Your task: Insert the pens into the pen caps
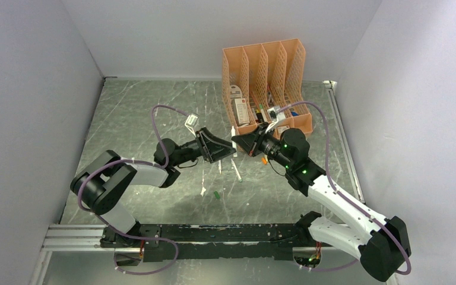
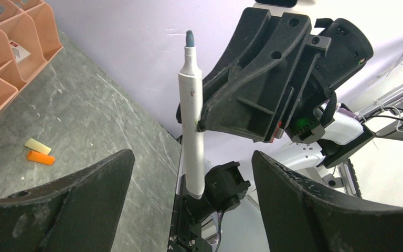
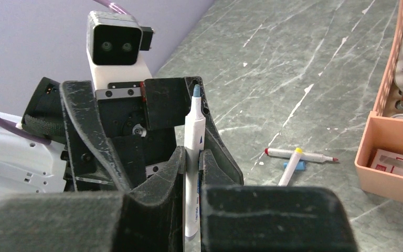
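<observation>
My right gripper [image 3: 191, 153] is shut on a white pen [image 3: 193, 131] with a blue-grey tip and holds it upright above the table. In the left wrist view the same pen [image 2: 191, 121] stands between the wide-open jaws of my left gripper [image 2: 192, 157], which holds nothing. In the top view the two grippers, left [image 1: 228, 148] and right [image 1: 237, 141], meet tip to tip in front of the organiser. A red-tipped pen [image 3: 299, 154], a yellow-ended pen [image 3: 289, 170] and a blue cap [image 3: 299, 166] lie on the table. A green cap [image 1: 217, 194] and an orange cap [image 2: 41, 157] lie loose.
A peach lattice organiser [image 1: 267, 65] with cards and oddments stands at the back right. More white pens [image 1: 237, 171] lie on the grey marbled table [image 1: 142, 113] under the grippers. A pale yellow cap [image 2: 36, 146] lies beside the orange cap. Walls enclose the table on three sides.
</observation>
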